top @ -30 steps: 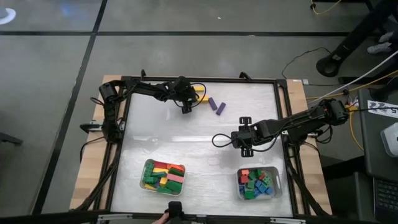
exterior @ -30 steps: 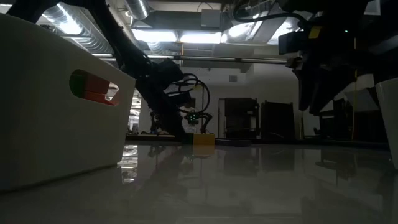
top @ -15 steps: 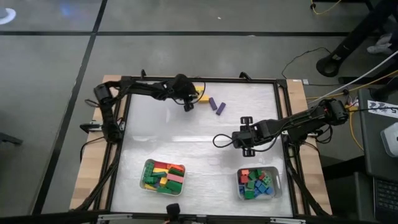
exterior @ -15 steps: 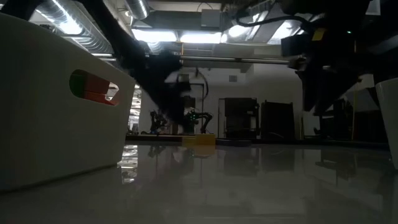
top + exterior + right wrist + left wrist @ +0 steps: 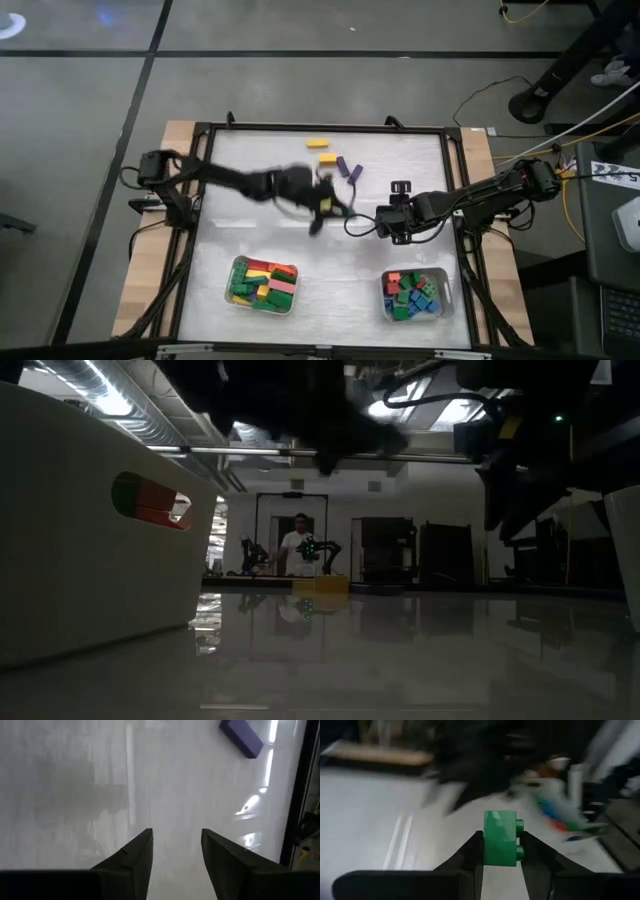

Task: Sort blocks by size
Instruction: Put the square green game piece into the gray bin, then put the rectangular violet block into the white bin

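Overhead camera looks straight down, low one skims the table [image 5: 330,260], wrist cameras sit close above it

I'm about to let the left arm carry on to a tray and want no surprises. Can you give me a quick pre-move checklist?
1. Green block clamped between the left gripper fingers: ok.
2. Block is short and squarish, so the right-hand tray suits it: ok.
3. Right gripper open, holding nothing: ok.
4. Right gripper clear of the left arm's path: cannot tell.
5. Two yellow blocks and two purple blocks left to sort: not ok.
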`<action>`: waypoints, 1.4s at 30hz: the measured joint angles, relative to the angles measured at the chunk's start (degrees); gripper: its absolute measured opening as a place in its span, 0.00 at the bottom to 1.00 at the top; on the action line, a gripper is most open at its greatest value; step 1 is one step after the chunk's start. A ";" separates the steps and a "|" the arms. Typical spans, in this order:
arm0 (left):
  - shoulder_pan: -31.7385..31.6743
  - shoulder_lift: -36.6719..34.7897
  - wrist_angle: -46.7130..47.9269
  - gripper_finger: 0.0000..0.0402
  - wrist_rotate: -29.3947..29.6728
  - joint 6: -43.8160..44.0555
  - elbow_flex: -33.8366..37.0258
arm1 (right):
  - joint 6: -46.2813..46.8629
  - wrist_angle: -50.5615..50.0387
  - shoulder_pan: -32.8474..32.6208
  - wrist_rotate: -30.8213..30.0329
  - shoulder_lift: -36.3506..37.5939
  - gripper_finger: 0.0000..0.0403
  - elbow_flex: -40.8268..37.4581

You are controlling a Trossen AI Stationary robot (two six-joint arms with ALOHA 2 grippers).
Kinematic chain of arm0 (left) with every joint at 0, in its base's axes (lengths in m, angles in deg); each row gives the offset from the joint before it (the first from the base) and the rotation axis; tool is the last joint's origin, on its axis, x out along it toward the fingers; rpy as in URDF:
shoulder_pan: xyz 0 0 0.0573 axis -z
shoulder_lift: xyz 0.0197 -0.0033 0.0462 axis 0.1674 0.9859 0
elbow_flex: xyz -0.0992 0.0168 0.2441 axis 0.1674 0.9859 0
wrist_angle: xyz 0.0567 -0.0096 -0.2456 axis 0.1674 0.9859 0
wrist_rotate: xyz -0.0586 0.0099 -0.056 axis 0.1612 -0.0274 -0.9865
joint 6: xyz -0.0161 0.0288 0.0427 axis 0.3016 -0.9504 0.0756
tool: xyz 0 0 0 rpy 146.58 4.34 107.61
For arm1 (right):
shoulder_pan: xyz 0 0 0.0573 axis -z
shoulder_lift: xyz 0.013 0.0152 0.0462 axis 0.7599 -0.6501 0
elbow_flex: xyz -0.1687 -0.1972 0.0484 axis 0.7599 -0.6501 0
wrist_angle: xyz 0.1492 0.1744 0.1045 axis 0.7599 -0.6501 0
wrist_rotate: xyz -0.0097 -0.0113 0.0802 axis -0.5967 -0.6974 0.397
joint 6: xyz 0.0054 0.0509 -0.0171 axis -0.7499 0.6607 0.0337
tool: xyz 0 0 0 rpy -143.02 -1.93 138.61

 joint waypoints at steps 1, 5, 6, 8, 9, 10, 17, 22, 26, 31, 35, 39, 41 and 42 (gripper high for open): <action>2.94 0.94 -2.82 0.21 1.85 -0.75 0.00 | 0.01 -0.21 0.00 -0.22 0.03 0.42 0.04; 12.48 5.36 -14.59 0.21 10.60 -2.82 -0.16 | 0.01 -3.74 -0.02 -0.25 0.03 0.42 1.22; 14.20 6.50 -16.96 0.21 12.21 -2.77 -0.44 | 0.01 -4.68 -0.04 -0.29 0.03 0.42 1.71; 17.07 9.39 -21.51 0.21 14.13 -2.67 -1.90 | 0.01 -6.51 -0.02 -1.26 0.03 0.42 2.93; 18.23 10.90 -22.80 0.21 14.76 -2.67 -2.76 | -0.01 -7.34 -0.02 -2.05 0.03 0.42 3.72; 19.22 12.55 -23.77 0.22 15.33 -2.65 -3.94 | 0.02 -8.60 -0.02 -3.04 0.03 0.42 4.69; 22.22 26.66 -24.42 0.22 17.11 -4.46 -18.47 | -0.09 -13.59 0.02 -8.61 0.03 0.42 11.48; 21.93 34.67 -22.95 0.23 17.35 -6.87 -28.83 | -0.09 -15.35 0.02 -8.64 0.03 0.42 15.40; 21.94 38.49 -17.56 0.24 17.33 -9.24 -33.13 | -0.11 -16.98 0.02 -7.28 0.03 0.42 17.24; 21.87 40.07 -15.00 0.32 17.53 -6.64 -34.39 | -0.12 -18.08 0.02 -7.20 0.03 0.42 17.90; 21.68 40.07 -15.24 0.42 18.70 -6.12 -34.49 | -0.12 -18.06 0.02 -6.67 0.03 0.42 17.90; 20.68 38.99 -13.23 0.50 18.84 -6.35 -34.47 | -0.03 -18.12 0.02 -4.96 0.03 0.42 17.90; 19.63 37.38 -10.95 0.51 18.86 -6.91 -34.47 | -0.02 -18.19 0.02 -3.53 0.03 0.42 17.88; 18.98 36.36 -9.50 0.51 18.88 -6.98 -34.47 | 0.01 -18.28 0.02 -3.04 0.03 0.42 17.88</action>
